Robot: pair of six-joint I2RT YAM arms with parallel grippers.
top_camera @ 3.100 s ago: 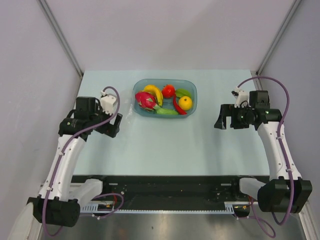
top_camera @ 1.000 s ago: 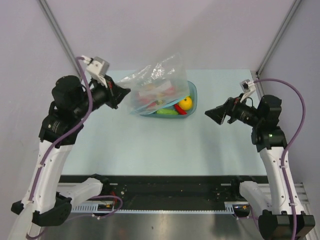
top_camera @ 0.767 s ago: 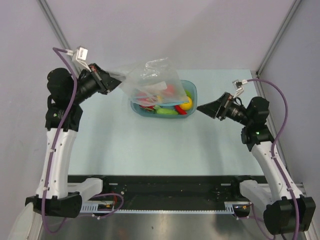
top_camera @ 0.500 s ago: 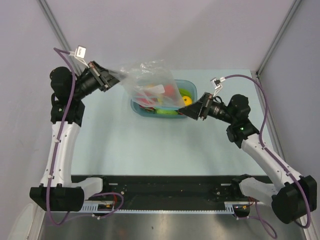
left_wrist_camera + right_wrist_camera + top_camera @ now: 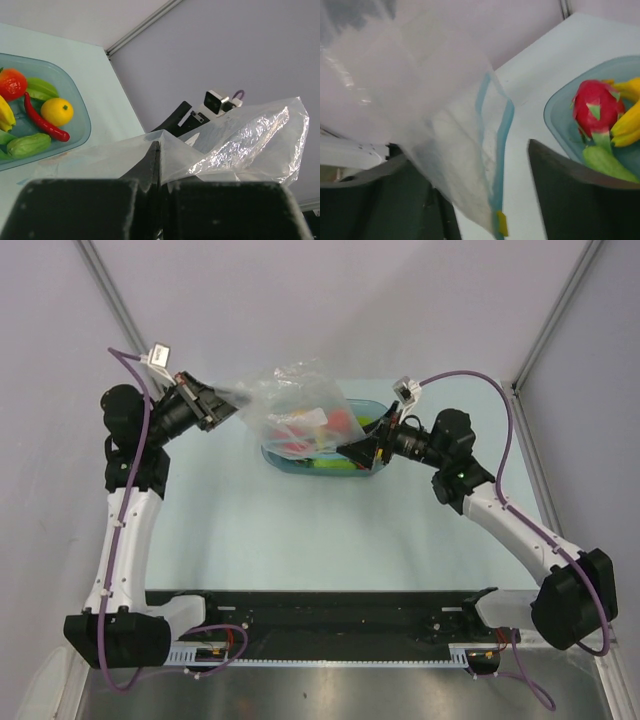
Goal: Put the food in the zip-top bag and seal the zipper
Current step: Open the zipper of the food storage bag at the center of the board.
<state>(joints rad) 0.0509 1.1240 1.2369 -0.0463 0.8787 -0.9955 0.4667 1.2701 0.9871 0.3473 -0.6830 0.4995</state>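
My left gripper [image 5: 226, 400] is raised at the back left and shut on one corner of the clear zip-top bag [image 5: 292, 400], which hangs over the tray. In the left wrist view the jaws pinch the plastic [image 5: 158, 150]. My right gripper [image 5: 352, 451] is open at the bag's lower right corner. In the right wrist view the bag [image 5: 445, 130] and its blue zipper [image 5: 498, 140] hang between the spread fingers [image 5: 570, 190]. The food lies in the tray: dragon fruit [image 5: 596, 106], banana [image 5: 627, 119], tomato [image 5: 11, 83], citrus [image 5: 56, 111], chili [image 5: 43, 120], green vegetable [image 5: 27, 145].
The translucent blue-green tray [image 5: 274, 458] sits at the back middle of the pale table, partly covered by the bag. A small yellow tab [image 5: 502, 223] marks the zipper's end. Grey walls with metal rails close in the back and sides.
My right arm has swung left from the table's right side until its fingers straddle the bag's lower corner, and they have narrowed a little. The left gripper lifted the bag higher and now holds still.
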